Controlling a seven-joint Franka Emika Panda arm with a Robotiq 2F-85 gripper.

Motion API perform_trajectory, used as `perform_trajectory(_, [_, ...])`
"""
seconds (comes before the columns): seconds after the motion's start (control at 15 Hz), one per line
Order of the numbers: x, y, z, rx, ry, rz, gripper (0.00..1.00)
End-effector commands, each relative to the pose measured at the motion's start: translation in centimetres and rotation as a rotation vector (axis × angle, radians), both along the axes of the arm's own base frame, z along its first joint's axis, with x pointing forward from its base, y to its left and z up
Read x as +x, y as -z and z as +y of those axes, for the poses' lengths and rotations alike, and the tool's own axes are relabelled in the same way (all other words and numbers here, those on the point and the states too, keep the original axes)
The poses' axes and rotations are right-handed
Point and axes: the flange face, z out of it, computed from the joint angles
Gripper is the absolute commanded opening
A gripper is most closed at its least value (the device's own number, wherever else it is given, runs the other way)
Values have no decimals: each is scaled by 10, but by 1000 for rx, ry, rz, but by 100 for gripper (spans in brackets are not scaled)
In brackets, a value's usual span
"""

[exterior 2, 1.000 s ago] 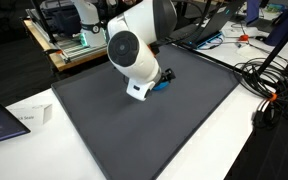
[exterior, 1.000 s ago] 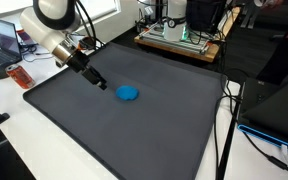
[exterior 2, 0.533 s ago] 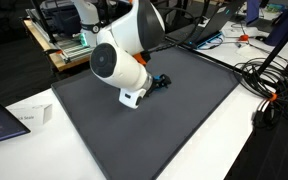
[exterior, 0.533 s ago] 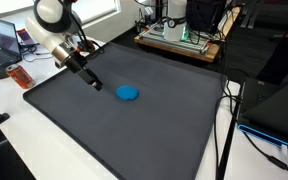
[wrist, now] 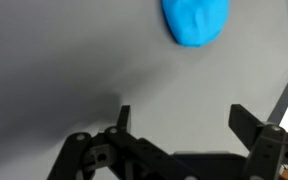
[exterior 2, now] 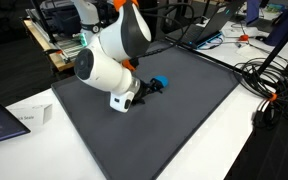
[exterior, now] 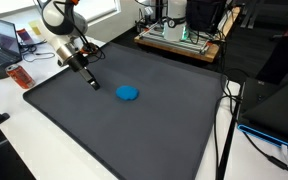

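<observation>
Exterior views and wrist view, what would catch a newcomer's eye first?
A bright blue lump sits alone near the middle of the dark grey mat. The white arm leans over the mat, its black pincer open and empty, apart from the lump.

No text, label, brand, number or sign can be read in full in any of the views; a white card (exterior 2: pixel 31 117) on the table at the near left in an exterior view carries small dark print, only partly legible; a laptop screen (exterior: pixel 6 40) at the far left in an exterior view is lit but blurred, with no letters legible; an orange can (exterior: pixel 20 76) lying just left of the dark mat (exterior: pixel 134 130) may bear print, but it cannot be told.
</observation>
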Motion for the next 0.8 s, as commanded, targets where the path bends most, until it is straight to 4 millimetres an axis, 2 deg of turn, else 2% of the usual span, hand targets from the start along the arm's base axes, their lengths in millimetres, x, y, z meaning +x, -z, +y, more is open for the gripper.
perform_trajectory(0.0, [-28,-15,-5,-6,-24,-90,100])
perform_trajectory(0.33, [-66,-49,-1,-69,-128,-188,100])
perform_trajectory(0.73, [-114,-94,29,-148,-197,-256,100])
